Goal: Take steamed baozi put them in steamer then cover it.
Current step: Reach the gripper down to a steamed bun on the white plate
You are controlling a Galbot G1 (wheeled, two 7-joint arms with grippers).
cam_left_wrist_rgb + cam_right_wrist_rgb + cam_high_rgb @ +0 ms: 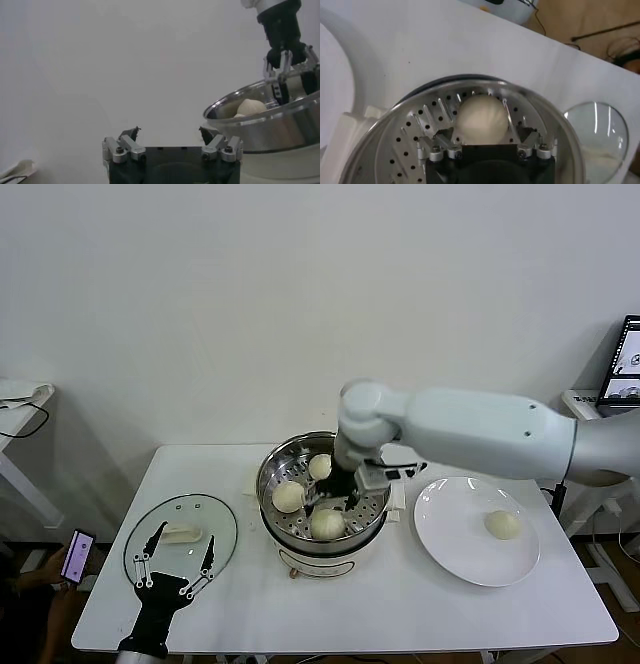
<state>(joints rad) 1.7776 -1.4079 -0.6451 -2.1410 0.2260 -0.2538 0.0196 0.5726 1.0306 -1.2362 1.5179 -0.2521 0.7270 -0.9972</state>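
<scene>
three baozi [288, 496] are sitting on the perforated tray of the steamer [372, 514], and the last baozi [502, 524] is lying on the white plate [450, 546], to the right of the pot and nearer the right arm. the right gripper [328, 502] is reaching down into the steamer with its fingers spread around a bun, seemingly not pinching it. the left gripper [176, 562] is hovering open over the cover [150, 524] on the left side of the table.

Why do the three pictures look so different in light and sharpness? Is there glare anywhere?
Head view: even, soft light, faint shadows under the steamer and plate; glass cover shows weak reflections. Left wrist view: hazy; the wall is washed out, and the steamer's steel wall shows bright streaks. Right wrist view: the baozi is slightly soft, the perforated tray glints, and the right gripper is dark.
</scene>
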